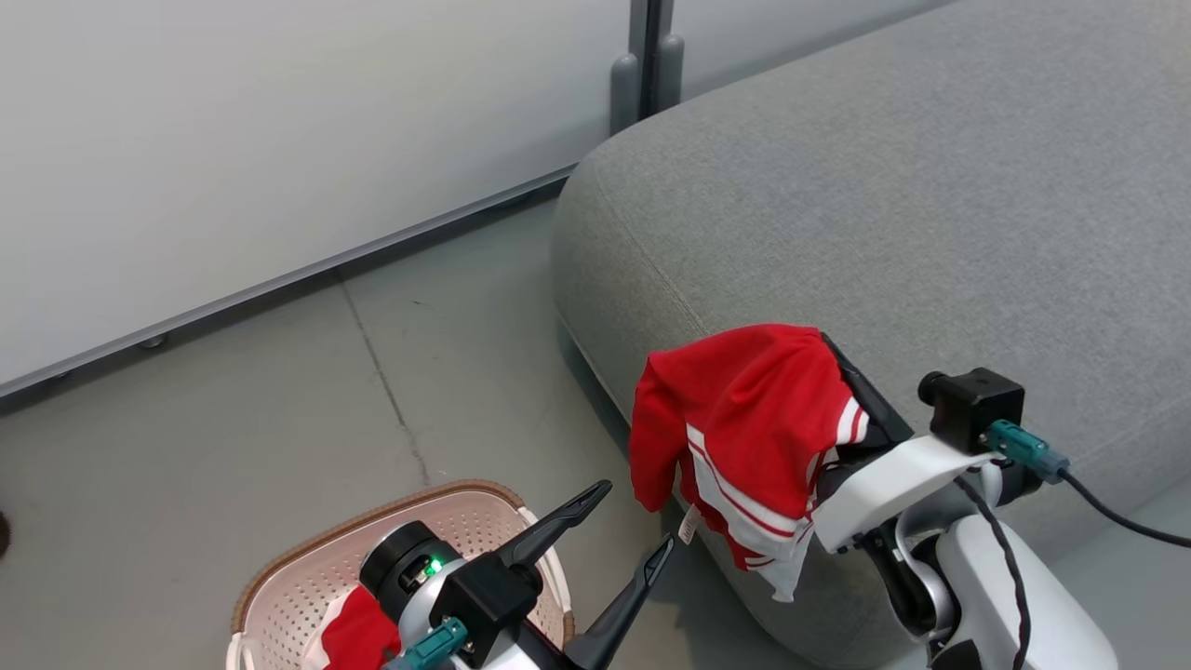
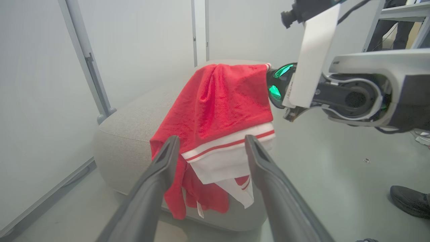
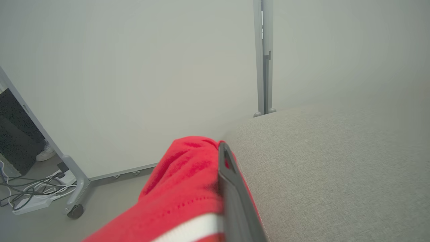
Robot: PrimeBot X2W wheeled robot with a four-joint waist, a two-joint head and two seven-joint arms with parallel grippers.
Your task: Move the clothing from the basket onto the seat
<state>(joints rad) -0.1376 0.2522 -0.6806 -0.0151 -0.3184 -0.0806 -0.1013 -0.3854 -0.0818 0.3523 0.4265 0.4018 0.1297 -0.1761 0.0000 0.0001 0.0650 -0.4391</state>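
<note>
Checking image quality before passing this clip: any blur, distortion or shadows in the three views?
Head view: sharp, evenly lit, soft shadow under the seat. Left wrist view: wide-angle lean in the partition post. Right wrist view: hazy, the clothing near the lens blurred.

My left claw (image 1: pixel 636 514) has long dark fingers (image 1: pixel 549 530); white forearm shells (image 1: pixel 893 484), teal plugs (image 1: pixel 1019 445), black cable (image 1: pixel 1117 516), green light (image 1: pixel 433 565).

Red-white clothing (image 1: pixel 735 419) hangs at seat (image 1: pixel 930 186) edge — another red piece (image 1: pixel 358 637) in basket (image 1: pixel 298 586).
</note>
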